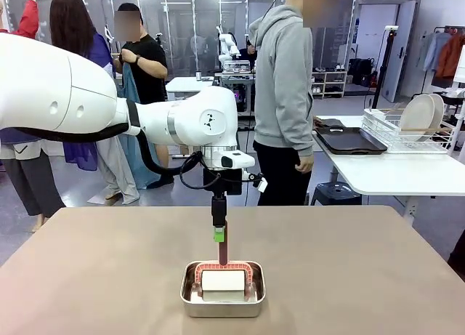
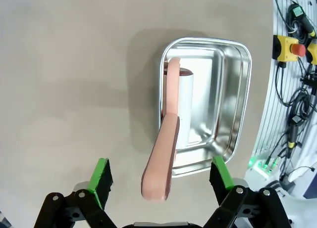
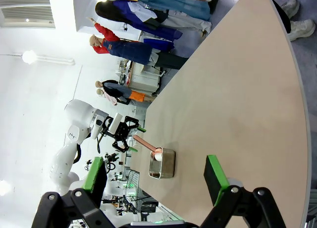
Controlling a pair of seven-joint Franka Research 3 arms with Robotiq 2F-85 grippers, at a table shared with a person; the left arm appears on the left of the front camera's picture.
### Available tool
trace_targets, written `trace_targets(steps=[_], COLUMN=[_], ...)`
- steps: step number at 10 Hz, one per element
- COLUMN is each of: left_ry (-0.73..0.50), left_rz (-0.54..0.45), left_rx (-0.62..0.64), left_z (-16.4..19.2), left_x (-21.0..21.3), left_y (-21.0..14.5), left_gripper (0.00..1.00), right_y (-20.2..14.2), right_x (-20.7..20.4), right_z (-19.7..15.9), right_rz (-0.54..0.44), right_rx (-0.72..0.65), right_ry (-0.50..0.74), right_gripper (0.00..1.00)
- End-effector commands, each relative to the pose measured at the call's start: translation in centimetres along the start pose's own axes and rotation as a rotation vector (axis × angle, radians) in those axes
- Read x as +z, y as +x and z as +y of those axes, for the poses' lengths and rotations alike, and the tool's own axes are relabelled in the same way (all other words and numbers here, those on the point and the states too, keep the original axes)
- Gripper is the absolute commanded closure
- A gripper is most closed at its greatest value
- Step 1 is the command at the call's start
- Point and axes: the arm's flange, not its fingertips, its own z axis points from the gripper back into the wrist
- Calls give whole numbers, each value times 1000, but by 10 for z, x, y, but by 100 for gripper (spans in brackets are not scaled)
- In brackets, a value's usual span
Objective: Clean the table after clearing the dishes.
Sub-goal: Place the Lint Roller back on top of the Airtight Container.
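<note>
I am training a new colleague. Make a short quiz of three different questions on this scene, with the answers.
1. True or false: the left gripper is shut on the pink handle.
2. Where does the white roller lie? A) bare on the table B) in the steel pan C) on the dish rack
3. Fill in: the right gripper stands ____ with nothing between its pads.

Key: 1 false, its pads stand apart on either side of the handle. 2 B. 3 open.
</note>
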Motion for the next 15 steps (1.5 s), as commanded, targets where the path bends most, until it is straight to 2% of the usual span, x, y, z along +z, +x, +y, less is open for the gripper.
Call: trace_targets(steps=[1, 6, 7, 8, 9, 10, 11, 12, 13, 14, 15], left_ry=[4, 0, -85, -86, -127, -173, -225, -306, -340, -352, -396], left_rz=[1, 0, -112, -205, -250, -313, -419, -589, -758, -924, -1024], left_rx=[12, 0, -10, 78, 108, 170, 275, 298, 347, 453, 533], left_z=[-2, 0, 1, 8, 11, 10, 13, 15, 13, 8, 5], left_x=[2, 0, 34, 58, 77, 91, 100, 104, 101, 91, 74], left_y=[0, 0, -17, -44, -70, -97, -141, -191, -251, -319, -383], left_gripper=[0, 0, 0, 0, 0, 0, 0, 0, 0, 0, 0], right_y=[0, 0, 0, 0, 0, 0, 0, 0, 0, 0, 0], right_x=[0, 0, 0, 0, 0, 0, 0, 0, 0, 0, 0], right_z=[3, 3, 3, 3, 3, 3, 3, 3, 3, 3, 3], right_rz=[-8, -8, -8, -8, -8, -8, -8, -8, -8, -8, -8], right_rx=[6, 6, 6, 6, 6, 6, 6, 6, 6, 6, 6], right_ry=[7, 7, 7, 7, 7, 7, 7, 7, 7, 7, 7], right_gripper=[0, 0, 0, 0, 0, 0, 0, 0, 0, 0, 0])
